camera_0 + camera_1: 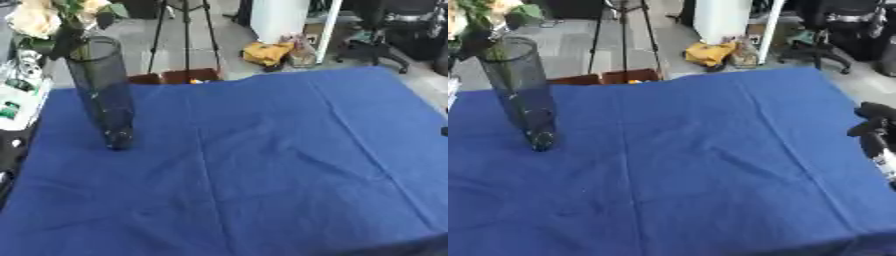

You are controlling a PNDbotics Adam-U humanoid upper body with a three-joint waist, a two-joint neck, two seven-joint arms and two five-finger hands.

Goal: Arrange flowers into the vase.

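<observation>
Your tall, dark, see-through glass vase (103, 92) stands upright at the far left of the surface under the blue cloth (262, 165), and cream-white flowers with green leaves (39, 17) already rise from its mouth. No loose stems lie on the cloth, so the arranging looks done or nearly so, as far as you can see here. Your right hand (875, 131) shows at the right edge, well apart from the vase; whether its fingers are spread or curled cannot be told. Your left hand is at the vase's mouth, among the flowers.
</observation>
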